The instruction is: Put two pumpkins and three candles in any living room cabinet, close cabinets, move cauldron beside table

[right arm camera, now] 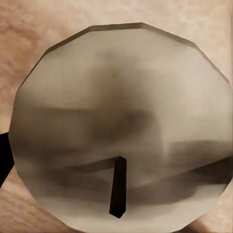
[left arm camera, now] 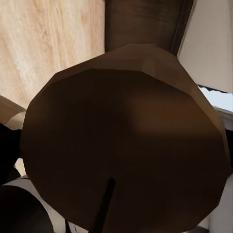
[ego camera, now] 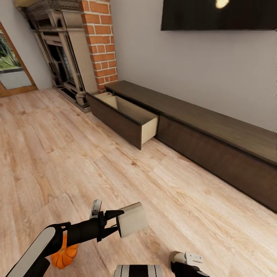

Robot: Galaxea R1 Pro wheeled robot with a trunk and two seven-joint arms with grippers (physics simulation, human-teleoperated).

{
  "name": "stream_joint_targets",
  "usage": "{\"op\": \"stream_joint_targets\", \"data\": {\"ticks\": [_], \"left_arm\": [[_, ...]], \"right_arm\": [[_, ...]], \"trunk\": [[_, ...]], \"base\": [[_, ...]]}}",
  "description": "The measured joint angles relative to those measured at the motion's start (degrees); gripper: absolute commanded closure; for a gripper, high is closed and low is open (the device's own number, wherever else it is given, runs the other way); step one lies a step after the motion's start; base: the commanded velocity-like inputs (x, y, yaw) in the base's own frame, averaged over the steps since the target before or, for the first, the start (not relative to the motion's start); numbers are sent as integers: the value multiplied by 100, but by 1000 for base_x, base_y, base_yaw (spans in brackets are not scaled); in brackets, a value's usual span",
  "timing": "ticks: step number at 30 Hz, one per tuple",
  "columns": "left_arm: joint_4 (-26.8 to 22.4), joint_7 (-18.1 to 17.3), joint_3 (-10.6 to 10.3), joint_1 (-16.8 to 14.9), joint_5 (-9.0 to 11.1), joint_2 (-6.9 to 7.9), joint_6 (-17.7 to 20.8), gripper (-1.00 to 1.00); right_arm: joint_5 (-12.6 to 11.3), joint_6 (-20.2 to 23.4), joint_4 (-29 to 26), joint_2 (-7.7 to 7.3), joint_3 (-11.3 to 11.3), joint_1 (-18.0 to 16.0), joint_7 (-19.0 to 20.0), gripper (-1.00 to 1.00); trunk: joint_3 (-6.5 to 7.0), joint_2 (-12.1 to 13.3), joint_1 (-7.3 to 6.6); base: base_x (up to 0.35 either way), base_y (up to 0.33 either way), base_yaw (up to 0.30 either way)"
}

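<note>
My left gripper (ego camera: 114, 222) is shut on a grey candle (ego camera: 132, 219), held sideways above the wood floor. Its brownish top and dark wick (left arm camera: 126, 141) show close up in the left wrist view. An orange pumpkin (ego camera: 64, 257) shows under my left forearm. A second candle (ego camera: 138, 270) sits at the bottom edge beside my right gripper (ego camera: 175, 263), which looks shut on it. Its pale top (right arm camera: 121, 131) shows close up in the right wrist view. The long dark cabinet (ego camera: 215, 154) runs along the wall ahead, with its left drawer (ego camera: 129, 117) pulled open and pale inside.
A fireplace (ego camera: 63, 57) and a brick column (ego camera: 100, 42) stand at the cabinet's left end. A dark TV (ego camera: 219, 14) hangs on the wall above. A glass door (ego camera: 11, 65) is at the far left. Open wood floor (ego camera: 77, 154) lies between me and the cabinet.
</note>
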Motion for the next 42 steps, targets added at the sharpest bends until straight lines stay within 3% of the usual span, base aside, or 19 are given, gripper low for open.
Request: {"op": "stream_joint_targets", "data": {"ticks": [26,35,42], "left_arm": [[9,111,11,0,-91,0,-4,100],[5,763,70,-16,-99,-16,-3,100],[3,808,96,-17,-90,-17,1,100]], "right_arm": [[-79,-1,-26,0,-55,-3,-4,100],[-85,-3,-18,0,-56,-1,-6,100],[-86,-3,-18,0,-56,1,-5,100]], "trunk": [[576,35,-67],[776,47,-90],[931,56,-108]], "base": [[0,0,0],[0,0,0],[-3,0,0]]}}
